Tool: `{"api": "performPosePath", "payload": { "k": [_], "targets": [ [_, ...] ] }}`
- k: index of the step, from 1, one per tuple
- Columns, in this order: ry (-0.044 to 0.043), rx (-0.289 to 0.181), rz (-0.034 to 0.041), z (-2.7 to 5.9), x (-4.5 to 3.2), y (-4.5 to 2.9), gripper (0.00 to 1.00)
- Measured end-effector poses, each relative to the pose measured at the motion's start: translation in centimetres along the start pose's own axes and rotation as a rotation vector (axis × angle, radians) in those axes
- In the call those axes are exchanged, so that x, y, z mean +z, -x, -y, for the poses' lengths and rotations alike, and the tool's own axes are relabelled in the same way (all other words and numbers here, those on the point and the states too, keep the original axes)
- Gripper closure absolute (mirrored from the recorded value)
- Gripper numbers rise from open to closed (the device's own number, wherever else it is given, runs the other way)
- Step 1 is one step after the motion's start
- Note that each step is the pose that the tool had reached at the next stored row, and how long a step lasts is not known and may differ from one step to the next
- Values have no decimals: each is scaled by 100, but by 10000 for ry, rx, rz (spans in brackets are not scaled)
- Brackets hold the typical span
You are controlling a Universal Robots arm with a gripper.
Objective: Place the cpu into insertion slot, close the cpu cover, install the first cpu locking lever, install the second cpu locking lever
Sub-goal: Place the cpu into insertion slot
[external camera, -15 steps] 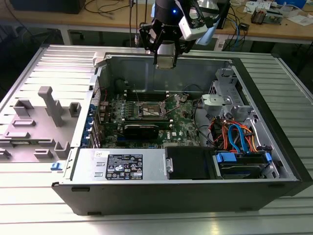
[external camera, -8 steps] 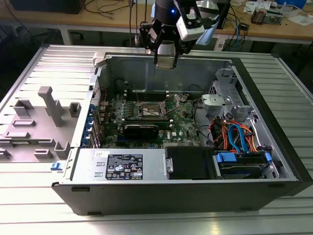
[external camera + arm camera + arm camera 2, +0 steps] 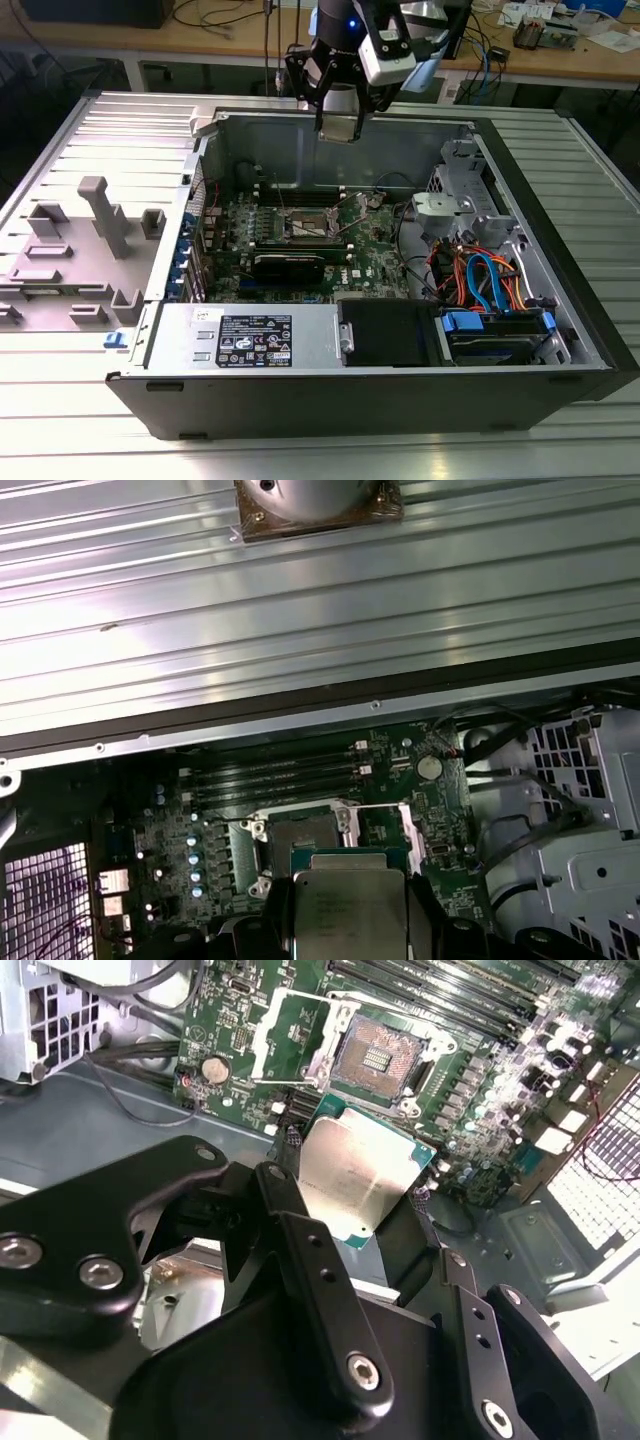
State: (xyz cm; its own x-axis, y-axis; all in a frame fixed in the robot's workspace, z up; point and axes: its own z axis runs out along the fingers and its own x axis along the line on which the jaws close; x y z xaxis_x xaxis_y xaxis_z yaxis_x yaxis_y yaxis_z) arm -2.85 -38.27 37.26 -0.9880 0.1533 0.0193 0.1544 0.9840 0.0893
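Observation:
My gripper [image 3: 339, 128] hangs over the far wall of the open computer case, shut on the cpu [image 3: 340, 130]. In both wrist views the cpu [image 3: 365, 1160] [image 3: 350, 905] is a square silver plate on a green base, pinched at two opposite edges by the black fingers [image 3: 287, 1190]. The insertion slot [image 3: 375, 1058] [image 3: 303, 838] [image 3: 308, 225] lies bare on the green board, well below the cpu and apart from it. The cpu cover [image 3: 290, 1035] stands swung open beside the slot, its square window showing. A thin wire lever [image 3: 300, 813] lies raised near the slot.
Long black memory slots [image 3: 450, 990] run beside the socket. A coin battery [image 3: 215, 1068] sits on the board. A labelled metal box [image 3: 250, 340] and a black box [image 3: 385, 330] fill the case's near side, with a drive cage and cables [image 3: 490, 280] on the exterior view's right. Grey fixtures [image 3: 100, 220] stand outside on the left.

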Motion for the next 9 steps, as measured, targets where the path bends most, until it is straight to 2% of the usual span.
{"api": "performPosePath", "payload": {
  "k": [6, 9],
  "targets": [
    [2, 12, 1, 104, -9, 16, 45],
    [6, 295, 26, 117, -10, 19, 45]
  ]
}}
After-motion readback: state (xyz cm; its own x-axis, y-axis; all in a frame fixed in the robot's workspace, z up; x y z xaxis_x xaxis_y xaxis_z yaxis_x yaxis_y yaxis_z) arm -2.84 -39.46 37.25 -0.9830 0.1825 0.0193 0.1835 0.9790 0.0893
